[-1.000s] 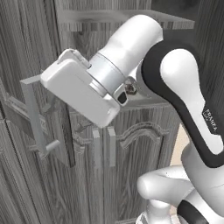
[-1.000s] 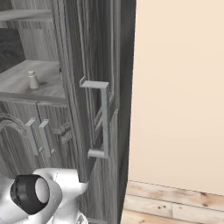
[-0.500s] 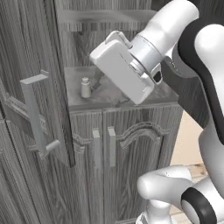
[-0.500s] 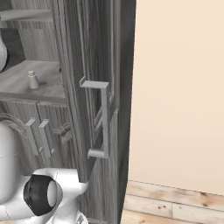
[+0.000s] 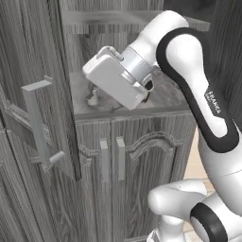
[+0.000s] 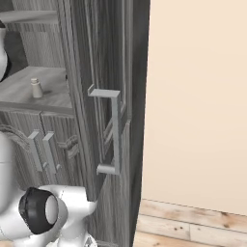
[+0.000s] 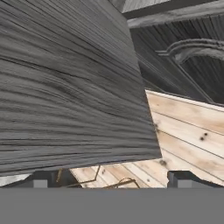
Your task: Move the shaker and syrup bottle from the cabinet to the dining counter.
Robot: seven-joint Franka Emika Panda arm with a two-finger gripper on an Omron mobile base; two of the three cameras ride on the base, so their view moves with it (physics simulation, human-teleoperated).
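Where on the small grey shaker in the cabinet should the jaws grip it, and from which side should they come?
Grip the shaker around its stubby body, just below the rounded cap. It stands upright on the cabinet shelf with another shelf above, so coming level from the open front probably suits better than from above.

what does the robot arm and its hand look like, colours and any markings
The arm is glossy white with rounded shells and black bands at the joints; small dark lettering runs down one white section. The hand is a boxy white block on a silvery wrist ring. Its gripper ends in two small dark fingers. No loose cables show.
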